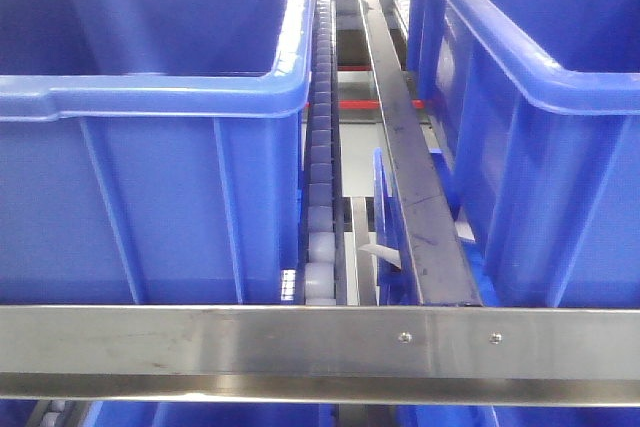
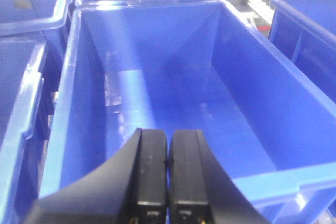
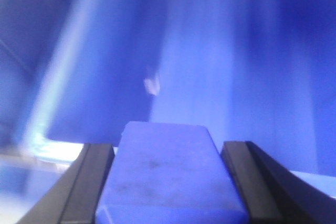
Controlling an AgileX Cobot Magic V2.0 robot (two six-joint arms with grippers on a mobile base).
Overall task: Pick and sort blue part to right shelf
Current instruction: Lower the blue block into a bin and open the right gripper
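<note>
Here right claw (image 3: 170, 182) grips blue part (image 3: 168, 171).

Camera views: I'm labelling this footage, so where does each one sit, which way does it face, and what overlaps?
Front view: level with the shelf, looking past its steel bar between two blue bins; no robot parts show.
Left wrist: above an empty bin, looking down into it; the left end effector shows, shut.
Right wrist: blurred, close to blue plastic; the right end effector shows, shut on a blue part.
Shared: blue bins appear in the front and left wrist views.
</note>
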